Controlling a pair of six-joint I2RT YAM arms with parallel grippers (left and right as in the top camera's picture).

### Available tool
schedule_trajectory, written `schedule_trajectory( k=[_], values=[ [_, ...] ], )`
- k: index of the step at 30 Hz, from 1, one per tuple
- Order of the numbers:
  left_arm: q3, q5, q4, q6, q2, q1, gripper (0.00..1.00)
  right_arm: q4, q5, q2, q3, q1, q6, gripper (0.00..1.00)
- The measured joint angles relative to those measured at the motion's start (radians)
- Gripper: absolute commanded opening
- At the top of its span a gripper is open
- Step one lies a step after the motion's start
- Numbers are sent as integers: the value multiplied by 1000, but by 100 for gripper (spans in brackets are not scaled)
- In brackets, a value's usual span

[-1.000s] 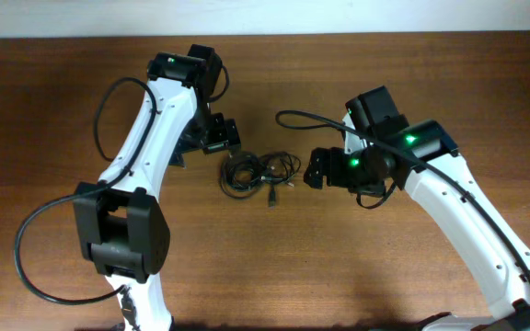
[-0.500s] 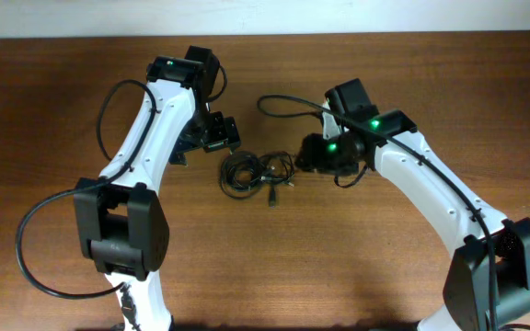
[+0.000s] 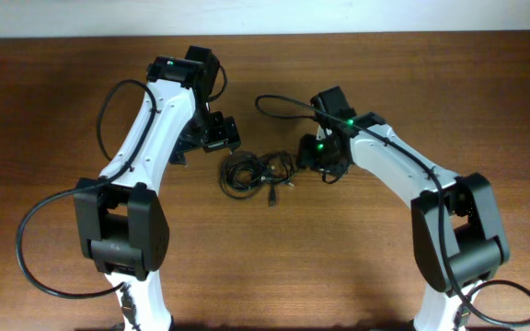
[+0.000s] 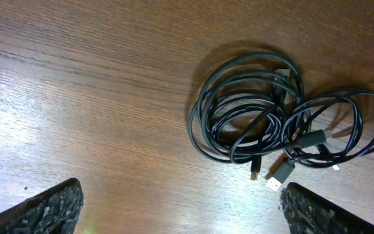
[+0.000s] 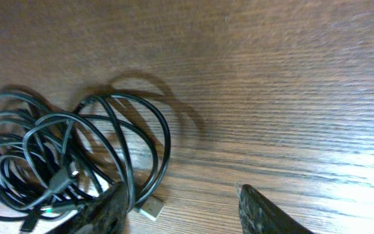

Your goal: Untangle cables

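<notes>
The cables (image 3: 257,171) lie as a small black tangle of two overlapping coils in the middle of the brown table. My left gripper (image 3: 213,136) hovers just left of them, open; in the left wrist view (image 4: 180,209) only bare wood lies between its fingers, and the coils (image 4: 284,127) sit ahead to the right. My right gripper (image 3: 305,158) is at the tangle's right edge. In the right wrist view its jaws (image 5: 180,209) stand partly apart, its left finger (image 5: 102,211) touches the outer loop (image 5: 130,162), and a silver plug (image 5: 149,208) lies between the fingers.
Thick black cables loop off both white arms (image 3: 145,138) (image 3: 403,170). The table's back edge meets a pale wall (image 3: 265,14). Bare wood lies in front of the tangle (image 3: 274,257).
My right arm has swung left and reached the tangle's right edge, and its jaws have narrowed. The left arm and the cables have not moved.
</notes>
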Motion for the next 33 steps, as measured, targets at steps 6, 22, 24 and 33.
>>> schedule_trajectory(
  k=[6,22,24,33],
  values=[
    [0,0,0,0,0,0,99,15,-27,7,0,31,7,49],
    [0,0,0,0,0,0,99,113,-27,80,0,37,18,4],
    [0,0,0,0,0,0,99,112,-26,80,0,37,14,4],
    [-1,0,1,0,0,0,99,-426,-79,-28,388,6,-96,4]
  ],
)
